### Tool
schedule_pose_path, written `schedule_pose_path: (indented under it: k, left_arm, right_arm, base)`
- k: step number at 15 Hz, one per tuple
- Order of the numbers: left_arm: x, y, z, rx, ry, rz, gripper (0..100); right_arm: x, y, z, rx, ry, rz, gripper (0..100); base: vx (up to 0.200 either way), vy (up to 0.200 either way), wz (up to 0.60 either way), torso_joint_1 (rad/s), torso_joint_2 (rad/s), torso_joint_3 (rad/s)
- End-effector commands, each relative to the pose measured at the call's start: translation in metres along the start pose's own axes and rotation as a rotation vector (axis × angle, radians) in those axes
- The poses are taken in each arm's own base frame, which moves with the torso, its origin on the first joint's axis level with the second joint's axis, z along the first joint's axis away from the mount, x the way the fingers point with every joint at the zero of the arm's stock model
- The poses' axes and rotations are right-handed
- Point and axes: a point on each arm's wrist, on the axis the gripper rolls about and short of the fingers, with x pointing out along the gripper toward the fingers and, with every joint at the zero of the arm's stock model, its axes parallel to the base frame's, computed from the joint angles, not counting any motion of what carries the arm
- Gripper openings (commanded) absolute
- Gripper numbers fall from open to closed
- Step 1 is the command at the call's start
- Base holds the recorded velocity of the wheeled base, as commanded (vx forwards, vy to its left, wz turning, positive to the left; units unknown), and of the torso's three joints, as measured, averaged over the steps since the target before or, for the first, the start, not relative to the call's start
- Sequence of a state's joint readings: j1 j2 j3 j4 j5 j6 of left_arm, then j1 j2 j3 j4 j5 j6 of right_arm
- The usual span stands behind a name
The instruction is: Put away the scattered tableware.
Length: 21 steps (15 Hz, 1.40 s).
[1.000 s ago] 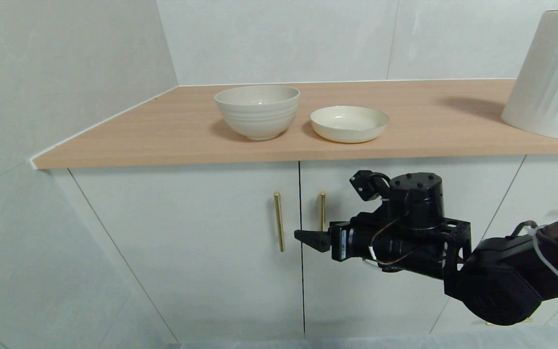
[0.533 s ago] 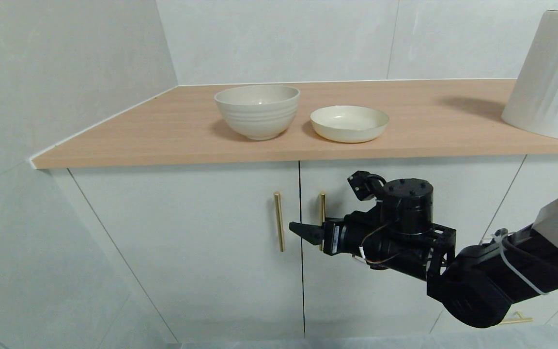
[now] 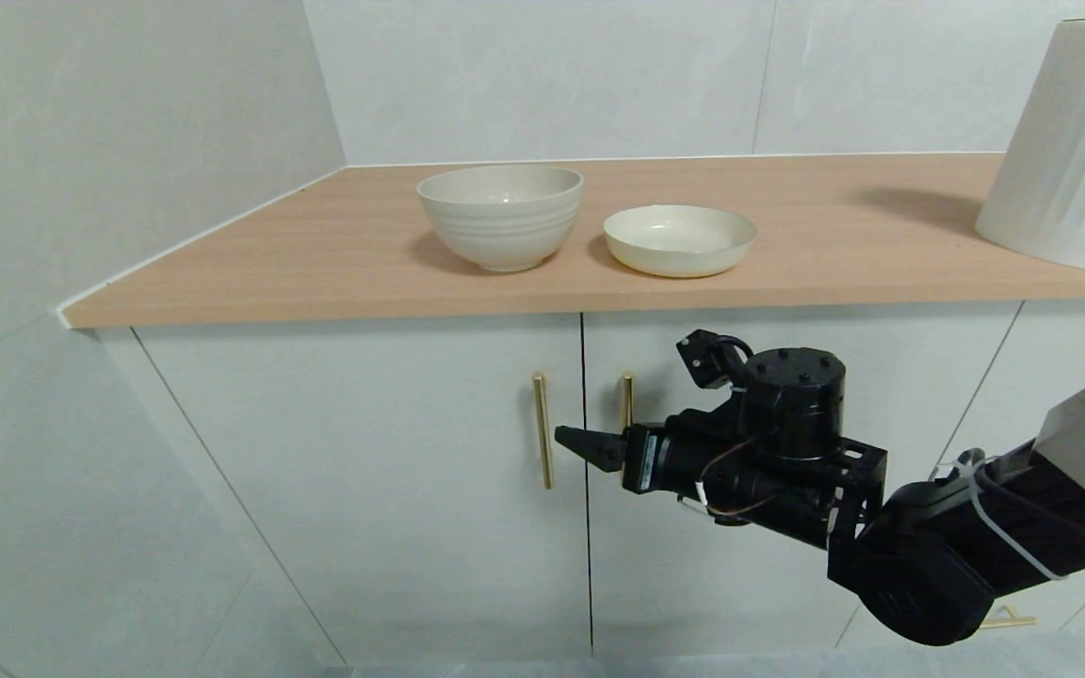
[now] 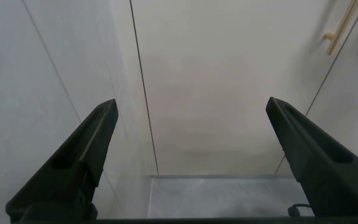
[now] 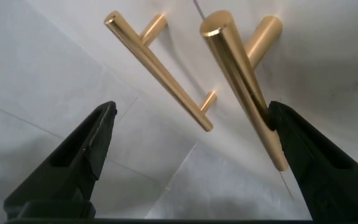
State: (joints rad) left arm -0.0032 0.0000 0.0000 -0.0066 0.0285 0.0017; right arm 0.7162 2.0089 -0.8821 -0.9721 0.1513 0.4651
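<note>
Ribbed off-white ceramic bowl point(image 3: 500, 215) and shallow cream dish point(image 3: 679, 239) sit side by side on the wood-look countertop point(image 3: 316, 264). The dish is just right of the bowl, not touching it. Both untouched, nothing stowed yet.

Right gripper point(image 3: 585, 445) is below the counter edge, at the seam of the white cabinet doors point(image 3: 364, 490), jaws apart and holding nothing. Its tips sit between the left brass bar handle point(image 3: 542, 430) and the right brass bar handle point(image 3: 627, 400). The right wrist view shows both bars inside the jaw gap.

Handle long axis is vertical, so the jaws straddle it sideways. Likely step: open a door first.

Tableware lies up and farther back from the jaws. Right arm is nearer. Left gripper point(image 4: 191, 112) faces the cabinet front low down, jaws apart.
</note>
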Motion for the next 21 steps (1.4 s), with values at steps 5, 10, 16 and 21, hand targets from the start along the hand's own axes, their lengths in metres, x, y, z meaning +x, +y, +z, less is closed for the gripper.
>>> schedule_pose_path:
  k: [5,10,16,21]
  left_arm:
    - [0.000,0.000,0.000,0.004,0.000,0.001,100]
    - [0.000,0.000,0.000,0.004,0.000,0.001,100]
    - [0.000,0.000,0.000,0.004,0.000,0.001,100]
    - [0.000,0.000,0.000,0.006,0.000,0.001,100]
  right_arm:
    - [-0.009,0.007,-0.004,0.001,0.036,0.046,100]
    - [-0.025,0.013,0.000,0.033,0.080,0.139,100]
    - [-0.046,0.021,0.006,0.058,0.138,0.188,100]
    - [-0.063,0.025,0.012,0.071,0.213,0.275,100]
  base:
    - [0.000,0.000,0.00,0.000,0.00,0.000]
    - [0.000,0.000,0.00,0.000,0.00,0.000]
    - [0.000,0.000,0.00,0.000,0.00,0.000]
    - [0.000,0.000,0.00,0.000,0.00,0.000]
